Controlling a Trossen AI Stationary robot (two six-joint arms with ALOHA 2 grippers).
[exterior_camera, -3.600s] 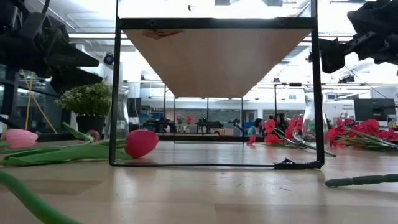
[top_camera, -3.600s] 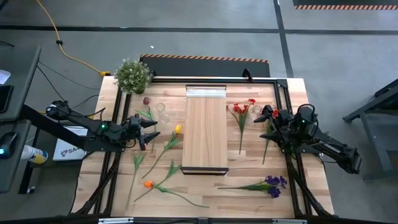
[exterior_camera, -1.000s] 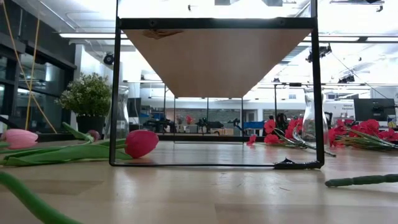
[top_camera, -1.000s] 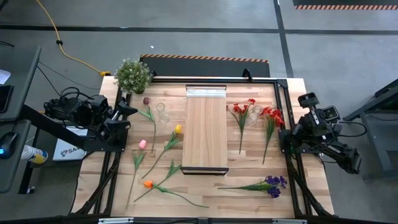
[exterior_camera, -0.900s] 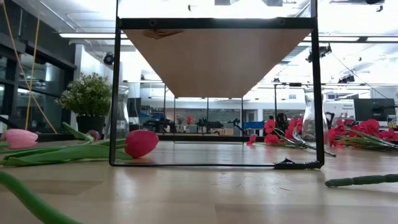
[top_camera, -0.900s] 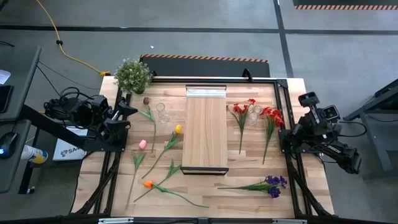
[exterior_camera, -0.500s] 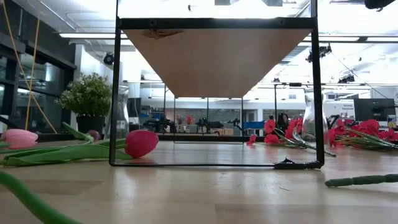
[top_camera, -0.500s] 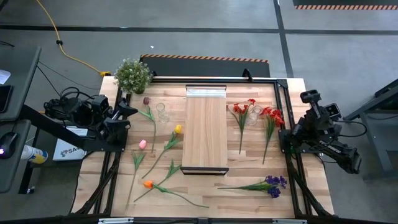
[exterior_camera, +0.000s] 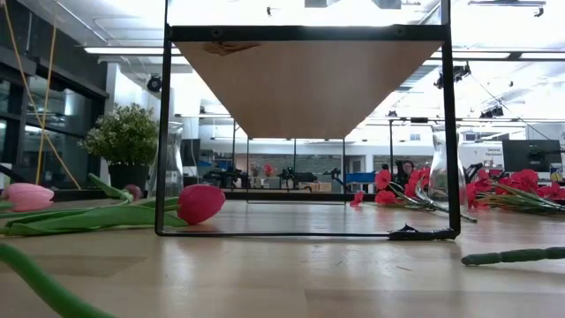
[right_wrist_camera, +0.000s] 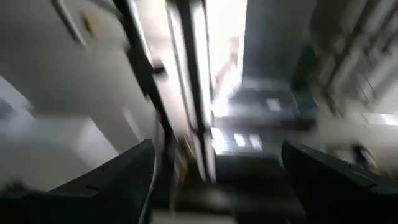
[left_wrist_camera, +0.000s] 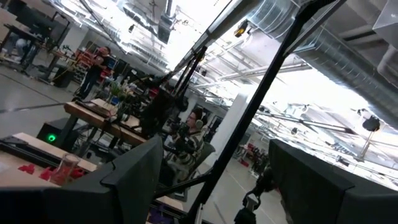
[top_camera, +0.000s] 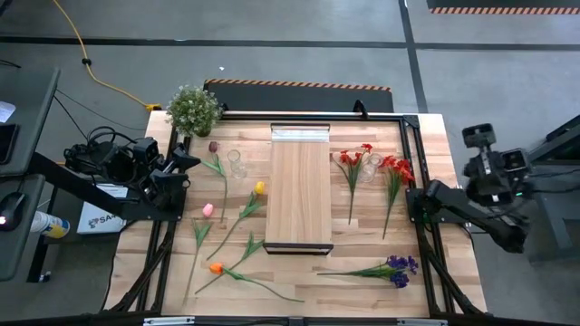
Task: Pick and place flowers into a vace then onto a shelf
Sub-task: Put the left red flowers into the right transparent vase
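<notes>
From where I sit, nothing of the job looks done yet. The shelf (top_camera: 300,187) lies bare down the middle of the counter (top_camera: 435,272), no vase on it. Every flower I can see lies flat on the wood.

At nine o'clock of the shelf: a maroon bud (top_camera: 214,146), a yellow flower (top_camera: 259,188), a pink flower (top_camera: 207,210), and an orange flower (top_camera: 216,268) toward seven o'clock. At three o'clock are the red flowers (top_camera: 396,167), with a second red bunch (top_camera: 351,157) nearer the shelf. The purple flowers (top_camera: 399,268) sit at five o'clock.

One glass vase (top_camera: 236,163) stands empty at ten o'clock of the shelf. Another vase (top_camera: 370,167) stands among the red stems at two o'clock; I cannot tell if anything is in it.

My left end effector (top_camera: 183,166) hangs at the counter's nine o'clock edge, fingers spread, holding nothing. My right end effector (top_camera: 478,136) is off the counter at three o'clock, also open and empty.

So all picking, vase filling and shelving remains, as I judge it.
</notes>
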